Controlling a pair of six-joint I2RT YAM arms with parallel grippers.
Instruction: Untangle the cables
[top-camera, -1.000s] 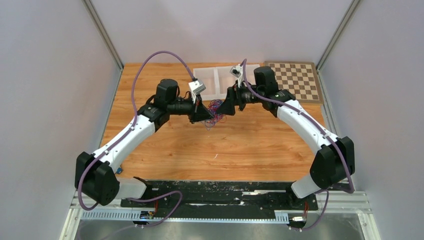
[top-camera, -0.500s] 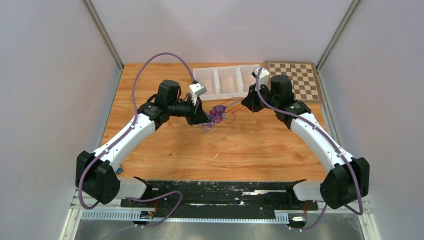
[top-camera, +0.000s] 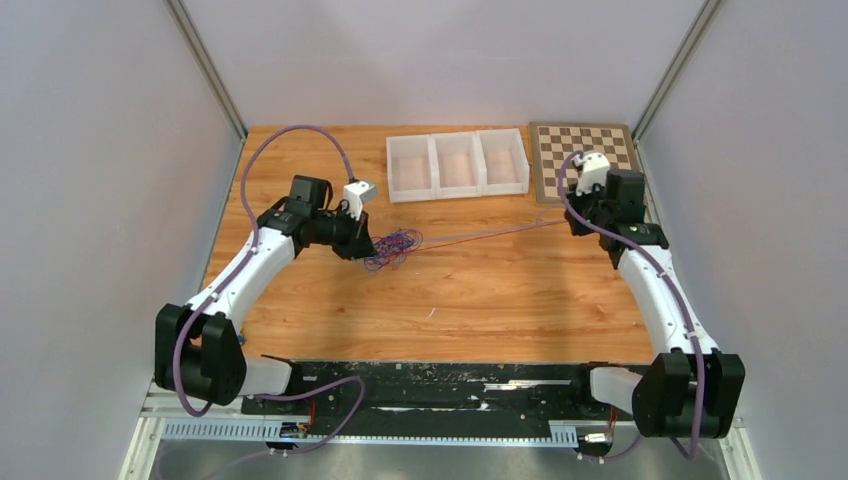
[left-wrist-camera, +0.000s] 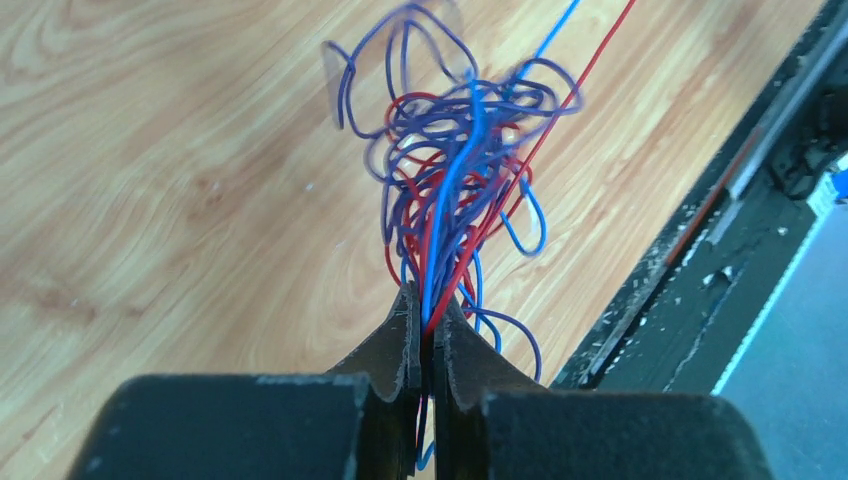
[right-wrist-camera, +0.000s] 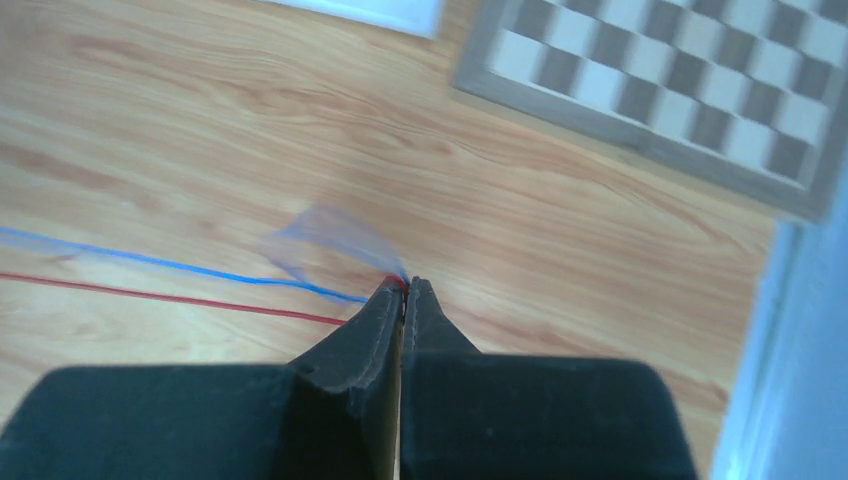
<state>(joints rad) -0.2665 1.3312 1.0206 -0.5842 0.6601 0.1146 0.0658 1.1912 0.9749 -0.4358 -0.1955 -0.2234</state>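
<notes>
One worktop (top-camera: 500, 290): pale wood grain, carrying all that follows.
Two arms: left arm (top-camera: 250, 265) bent in over the left half; right arm (top-camera: 655, 285) stretched along the right edge, the pair well apart.
Wooden chessboard (top-camera: 560, 145): flat in the far right corner, its near edge just beyond the right wrist.
Clear tray (top-camera: 436, 165): three compartments in a row at the far edge, just beside the chessboard.
Knot of cables (top-camera: 392, 247): blue, red and dark purple loops bunched left of centre, nearer than the tray and apart from it.
Left pincer (top-camera: 368, 248): at the knot's left side, fingers pressed together on a bundle of the cables, which fan out beyond the tips in loose loops (some blurred in the left wrist view).
Right pincer (top-camera: 572, 222): over bare wood just in front of the chessboard, clenched, with a red strand (right-wrist-camera: 180, 298) nipped at its tips.
Stretched lines: the red strand and a blue strand (right-wrist-camera: 150, 262) run straight, side by side, from the knot across the worktop to the right pincer (whether the blue one is nipped too, the blur at the tips does not let one tell).
</notes>
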